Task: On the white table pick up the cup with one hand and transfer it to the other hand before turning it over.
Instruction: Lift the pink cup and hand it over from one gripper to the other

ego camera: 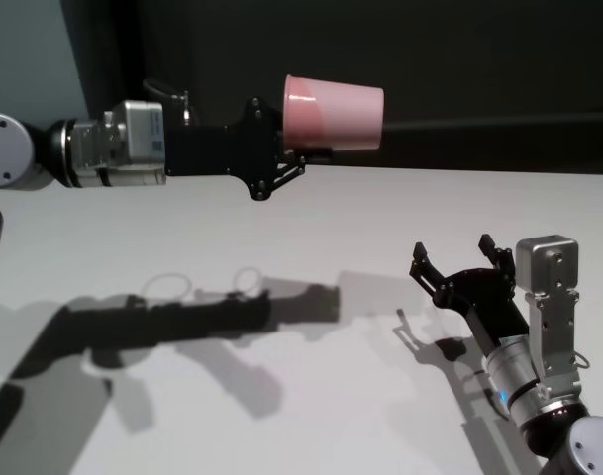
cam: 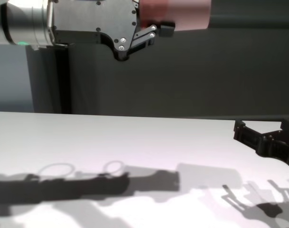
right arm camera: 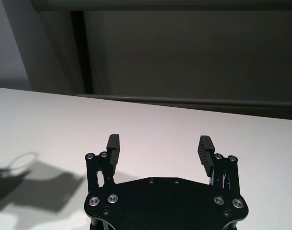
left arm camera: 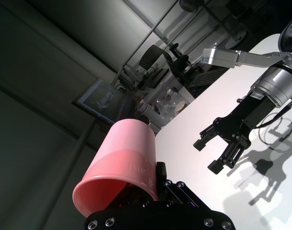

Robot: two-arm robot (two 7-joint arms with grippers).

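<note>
Salmon-pink plastic cup (ego camera: 334, 116) lies sideways high above the matte white table (ego camera: 281, 228), clamped in the black left gripper (ego camera: 299, 158). Only the left wrist view shows its rim. Black right gripper (right arm camera: 160, 148) hovers low, fingers (right arm camera: 204, 148) spread apart.

surface: white table (ego camera: 232, 228) | matte, plain | carries only shadows

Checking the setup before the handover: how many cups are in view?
1. The cup lies on its side in the air, well above the white table, gripped by the left pincer. The right pincer waits open and empty, low at the right. None elsewhere on the table.
</note>
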